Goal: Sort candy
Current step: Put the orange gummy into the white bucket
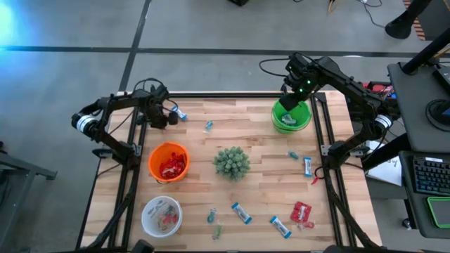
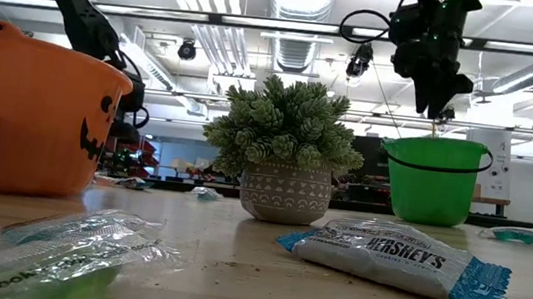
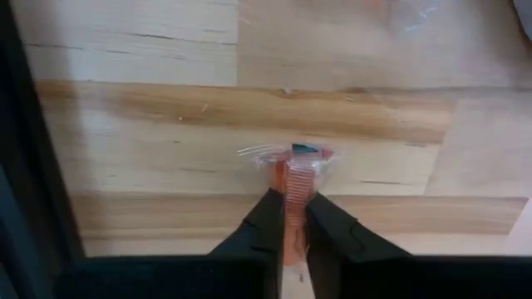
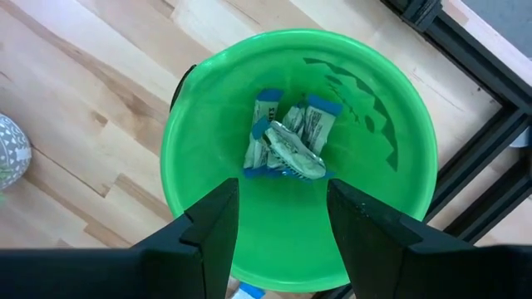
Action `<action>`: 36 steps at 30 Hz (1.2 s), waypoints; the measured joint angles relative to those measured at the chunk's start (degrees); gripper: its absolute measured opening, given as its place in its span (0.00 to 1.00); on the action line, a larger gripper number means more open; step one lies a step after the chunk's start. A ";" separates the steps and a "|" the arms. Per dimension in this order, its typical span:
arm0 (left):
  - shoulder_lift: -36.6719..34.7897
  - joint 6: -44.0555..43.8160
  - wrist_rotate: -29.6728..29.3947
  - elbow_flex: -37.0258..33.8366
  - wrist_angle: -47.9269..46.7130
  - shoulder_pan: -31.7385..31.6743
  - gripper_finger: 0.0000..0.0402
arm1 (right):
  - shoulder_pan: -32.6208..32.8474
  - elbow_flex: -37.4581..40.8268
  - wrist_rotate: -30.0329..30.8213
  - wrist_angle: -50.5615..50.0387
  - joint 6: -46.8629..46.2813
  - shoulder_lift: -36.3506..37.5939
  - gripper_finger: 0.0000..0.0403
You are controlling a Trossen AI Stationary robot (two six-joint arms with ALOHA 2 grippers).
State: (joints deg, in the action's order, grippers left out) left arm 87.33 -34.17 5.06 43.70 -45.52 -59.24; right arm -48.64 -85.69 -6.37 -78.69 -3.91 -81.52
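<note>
My left gripper (image 1: pixel 162 117) is near the table's far left corner, shut on a small orange-striped candy in a clear wrapper (image 3: pixel 296 170). A blue-and-white bar (image 1: pixel 181 114) lies on the table just beside it. My right gripper (image 4: pixel 278 228) is open and empty above the green bowl (image 1: pixel 306 121), which stands at the far right; it also shows in the low view (image 2: pixel 440 101). In the green bowl (image 4: pixel 374 166) lie blue-and-white wrapped bars (image 4: pixel 287 141). More candy lies scattered over the near half of the table. My left gripper pinches the orange-striped candy between its two fingers (image 3: pixel 262 228). The candy's near part is between the fingers and its far end with the clear wrapper twist (image 3: pixel 301 153) sticks out past the fingertips. Whether it is clear of the table, I cannot tell.
An orange pumpkin bucket (image 1: pixel 158 152) with red packets and a white bowl (image 1: pixel 149 211) stand at the left. A spiky green plant in a pot (image 1: pixel 232 162) stands mid-table. Loose bars (image 1: pixel 241 212) (image 1: pixel 280 226) (image 1: pixel 307 166), a red packet (image 1: pixel 301 212) and teal pieces (image 1: pixel 209 126) lie around.
</note>
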 joint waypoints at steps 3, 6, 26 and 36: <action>-0.02 1.02 0.84 0.13 -1.86 0.00 0.03 | 0.00 0.00 0.01 0.05 0.11 0.00 0.43; -0.30 1.91 2.33 0.94 -4.77 0.07 0.02 | -0.02 0.00 0.22 0.68 1.39 0.00 0.43; -25.57 7.10 5.53 15.04 -20.90 8.93 0.00 | -0.02 0.71 0.46 2.88 7.55 0.00 0.43; -32.87 5.12 7.74 23.18 -28.49 30.40 0.00 | -0.02 1.99 0.46 2.92 9.40 0.00 0.43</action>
State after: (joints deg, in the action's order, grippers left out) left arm 54.46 -29.06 12.80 66.88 -74.01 -28.84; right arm -48.66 -83.70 -5.91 -75.77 5.50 -81.52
